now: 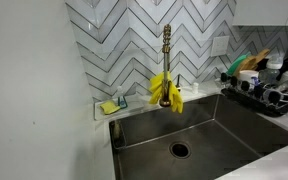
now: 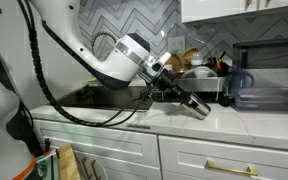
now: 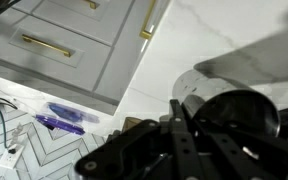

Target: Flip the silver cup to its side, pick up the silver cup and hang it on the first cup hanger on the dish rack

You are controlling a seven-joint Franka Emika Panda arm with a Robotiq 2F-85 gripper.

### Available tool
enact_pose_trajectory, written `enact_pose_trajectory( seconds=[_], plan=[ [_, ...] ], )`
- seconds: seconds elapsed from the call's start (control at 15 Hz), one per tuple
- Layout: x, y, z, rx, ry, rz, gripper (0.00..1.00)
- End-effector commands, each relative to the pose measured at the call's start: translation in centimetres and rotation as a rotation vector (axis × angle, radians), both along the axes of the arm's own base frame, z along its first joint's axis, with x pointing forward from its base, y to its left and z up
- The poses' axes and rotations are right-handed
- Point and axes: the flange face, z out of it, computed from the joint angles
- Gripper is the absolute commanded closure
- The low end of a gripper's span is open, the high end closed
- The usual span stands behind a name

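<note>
In an exterior view the silver cup (image 2: 198,108) hangs tilted on its side just over the white countertop (image 2: 234,125), in front of the black dish rack (image 2: 200,72). My gripper (image 2: 187,100) reaches down to it from the left, shut on its rim. The wrist view shows the cup (image 3: 199,85) right against my dark fingers (image 3: 174,135), its dark mouth toward the camera; the gripper (image 3: 184,112) pinches its wall. The dish rack (image 1: 256,95) also shows beside the sink, full of dishes. Its cup hangers show in a row along its front edge.
A brass faucet (image 1: 167,50) draped with yellow gloves (image 1: 166,92) stands behind the steel sink (image 1: 219,135). A small white soap tray (image 1: 112,105) sits at the sink's corner. A dark appliance (image 2: 246,85) stands close to the rack. White cabinets (image 3: 74,40) lie below the counter edge.
</note>
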Motion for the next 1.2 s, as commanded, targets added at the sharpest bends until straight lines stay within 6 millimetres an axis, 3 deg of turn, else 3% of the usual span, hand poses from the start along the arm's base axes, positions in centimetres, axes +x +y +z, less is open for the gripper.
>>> enact_pose_trajectory(
  seconds=[0.0, 0.93, 1.0, 1.13],
  plan=[
    [-0.4, 0.2, -0.7, -0.068, -0.016, 0.008, 0.99],
    [-1.8, 2.9, -4.9, -0.257, -0.045, 0.088, 0.99],
    [-1.8, 3.0, -5.1, -0.265, -0.046, 0.091, 0.97],
    [-1.8, 3.3, -5.3, -0.275, -0.050, 0.096, 0.70]
  ],
)
